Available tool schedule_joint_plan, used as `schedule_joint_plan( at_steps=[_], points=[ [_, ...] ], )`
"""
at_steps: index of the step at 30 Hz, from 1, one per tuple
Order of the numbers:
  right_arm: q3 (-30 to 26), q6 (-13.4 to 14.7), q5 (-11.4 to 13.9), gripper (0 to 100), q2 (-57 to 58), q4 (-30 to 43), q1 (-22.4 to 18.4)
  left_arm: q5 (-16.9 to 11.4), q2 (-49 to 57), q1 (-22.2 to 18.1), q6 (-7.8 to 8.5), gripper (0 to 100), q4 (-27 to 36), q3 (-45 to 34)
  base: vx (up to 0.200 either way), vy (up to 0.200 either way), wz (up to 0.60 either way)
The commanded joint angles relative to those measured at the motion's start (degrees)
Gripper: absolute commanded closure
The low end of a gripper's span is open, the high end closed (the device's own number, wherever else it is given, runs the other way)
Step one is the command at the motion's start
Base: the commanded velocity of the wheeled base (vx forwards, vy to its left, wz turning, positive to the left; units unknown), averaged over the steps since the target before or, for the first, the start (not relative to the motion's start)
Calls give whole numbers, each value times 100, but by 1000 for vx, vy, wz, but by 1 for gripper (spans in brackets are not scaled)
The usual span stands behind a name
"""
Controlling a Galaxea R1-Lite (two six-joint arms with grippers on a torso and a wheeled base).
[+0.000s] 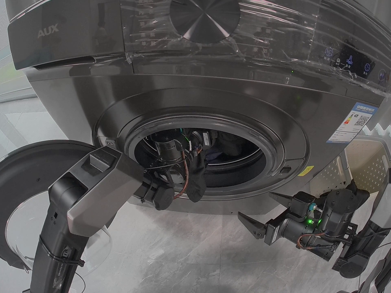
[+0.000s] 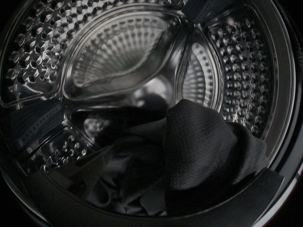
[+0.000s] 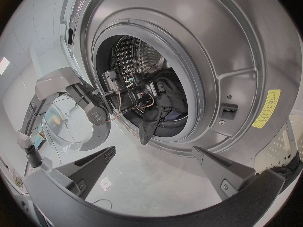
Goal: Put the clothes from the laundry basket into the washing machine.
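Right gripper (image 1: 255, 205) hangs spread and empty, low before the washing machine (image 1: 228, 98) and near the laundry basket (image 1: 368, 163). Left gripper (image 3: 158, 89) is inside the drum (image 2: 126, 48) among dark clothes (image 2: 135, 155); its hold cannot be told. One dark garment (image 1: 196, 180) drapes over the door rim, so loading looks unfinished. The basket's contents are hidden.
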State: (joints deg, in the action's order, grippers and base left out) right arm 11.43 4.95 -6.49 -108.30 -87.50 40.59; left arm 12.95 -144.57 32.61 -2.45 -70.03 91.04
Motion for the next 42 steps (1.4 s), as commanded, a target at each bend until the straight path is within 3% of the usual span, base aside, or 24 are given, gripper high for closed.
schedule_joint_plan(
  at_steps=[1,6,13,14,18,23,27,29,33,37,38,42],
  points=[
    [25,-3,7,0,-16,-3,19,-55,755,26,-19,0,456,-913,0,0,0],
    [25,-3,16,0,-16,-3,27,-108,579,105,-19,0,886,-1220,0,0,0],
    [34,-12,25,0,-16,-3,27,-161,157,88,-10,0,1027,-1203,0,0,0],
    [34,-12,25,0,-16,-12,27,-170,131,88,-1,100,1036,-1194,0,0,0],
    [43,-12,33,0,-33,-12,27,-196,-45,88,-27,100,1045,-992,0,0,0],
    [61,-12,112,0,-33,-39,27,-108,-326,35,-80,100,1053,-174,0,0,0],
    [96,-12,130,0,-33,-56,27,112,-537,26,-379,100,1053,705,0,0,0],
    [105,-12,139,0,-42,-56,19,208,-643,26,-449,100,1045,1162,0,0,0],
    [131,-20,139,0,-42,-56,27,261,-783,-18,-449,100,1036,1759,0,0,0],
    [149,-12,139,0,-42,-65,27,270,-766,0,-449,100,1018,1663,0,0,0],
    [149,-12,139,0,-42,-65,27,270,-766,0,-449,0,1018,1663,0,0,0],
    [149,-20,139,0,-33,-74,27,270,-370,96,-555,0,1071,880,0,0,0]
  ],
)
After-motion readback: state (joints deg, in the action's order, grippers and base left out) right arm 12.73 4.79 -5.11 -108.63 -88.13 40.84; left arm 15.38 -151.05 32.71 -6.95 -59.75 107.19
